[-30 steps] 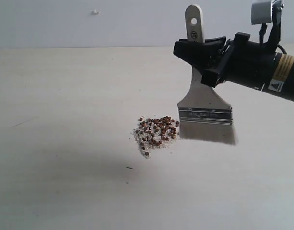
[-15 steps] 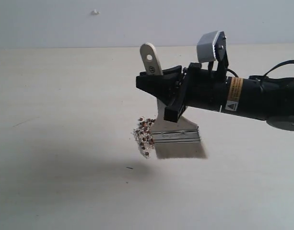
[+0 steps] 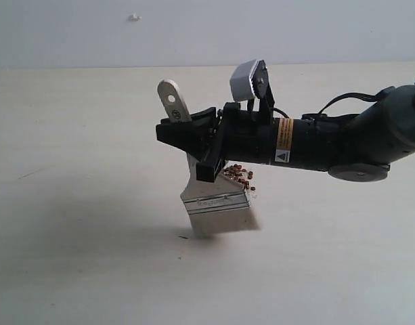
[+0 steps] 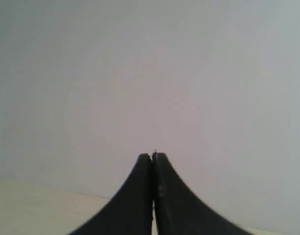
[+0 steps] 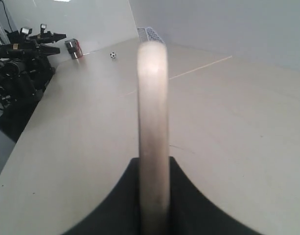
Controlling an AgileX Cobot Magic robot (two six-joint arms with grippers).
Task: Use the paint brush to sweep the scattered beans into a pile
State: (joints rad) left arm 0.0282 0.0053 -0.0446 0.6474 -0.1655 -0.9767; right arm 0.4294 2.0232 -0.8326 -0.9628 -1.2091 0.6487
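Observation:
My right gripper [image 3: 192, 133] is shut on the cream handle of the paint brush [image 3: 216, 203], which tilts with its holed end up and to the left. Its whitish bristles [image 3: 222, 223] reach down to the table. The pile of reddish-brown beans [image 3: 238, 175] lies just behind and to the right of the brush head, partly hidden by the gripper. In the right wrist view the paint brush handle [image 5: 152, 112] stands edge-on between the right gripper's [image 5: 153, 164] black fingers. My left gripper [image 4: 153, 156] is shut and empty, facing a pale wall.
A dark speck [image 3: 183, 237] lies on the table just left of the bristles. The right wrist view shows a red can [image 5: 74, 48], and a small ball [image 5: 112, 55] on the table's far part, and black equipment [image 5: 22, 58] past its left edge.
My right arm has swung left with the brush, carrying its head across the pile. The beans now show to the right of the brush instead of to its left.

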